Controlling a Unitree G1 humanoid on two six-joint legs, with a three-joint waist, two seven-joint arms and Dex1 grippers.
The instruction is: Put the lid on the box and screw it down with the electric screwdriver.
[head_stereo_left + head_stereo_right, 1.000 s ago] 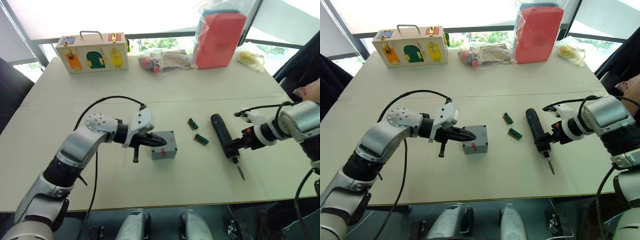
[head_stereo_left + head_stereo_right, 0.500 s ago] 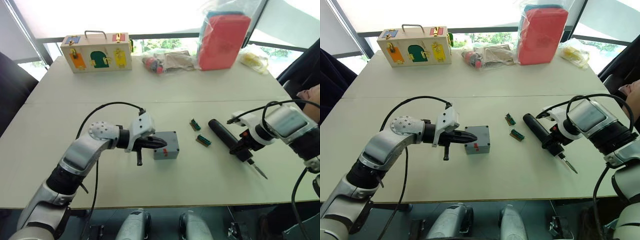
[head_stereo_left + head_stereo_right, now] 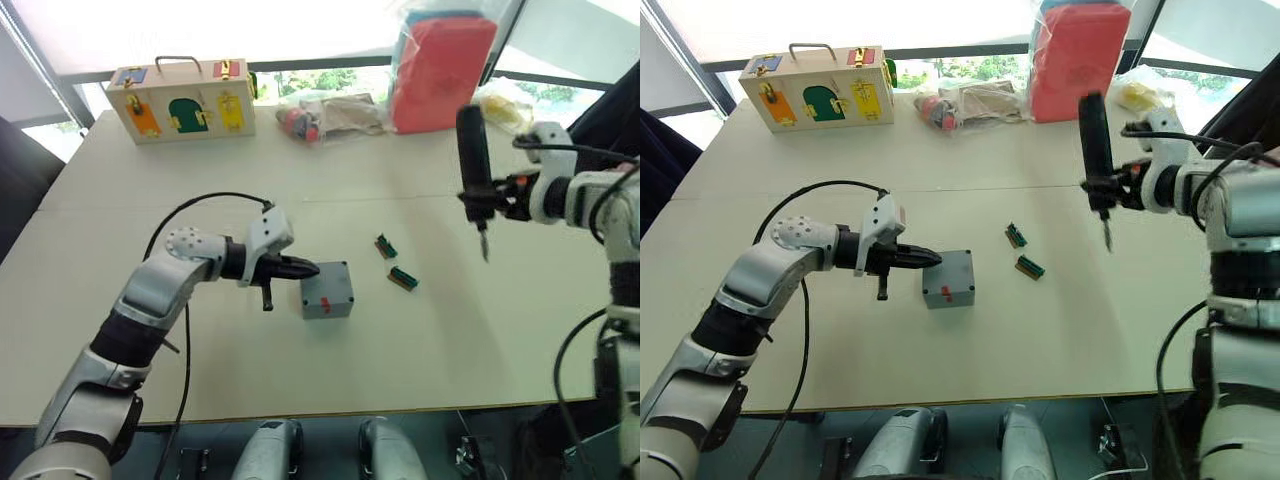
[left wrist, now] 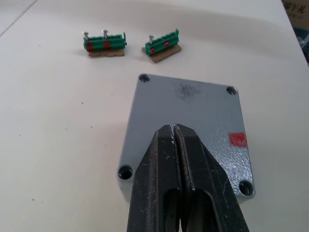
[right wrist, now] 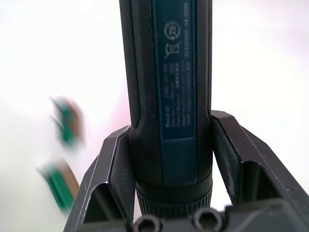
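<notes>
I read this as a robot test room or lab: a plain pale table (image 3: 420, 380) stands by big windows (image 3: 200, 30), and along its far edge sit a wooden latch box (image 3: 183, 100), bagged odds and ends (image 3: 325, 117) and a red pack (image 3: 440, 70).

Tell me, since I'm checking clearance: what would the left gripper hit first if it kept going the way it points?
The left gripper, fingers shut, points at the lid on the box. It would probably meet the lid first; whether it touches already is unclear.
</notes>
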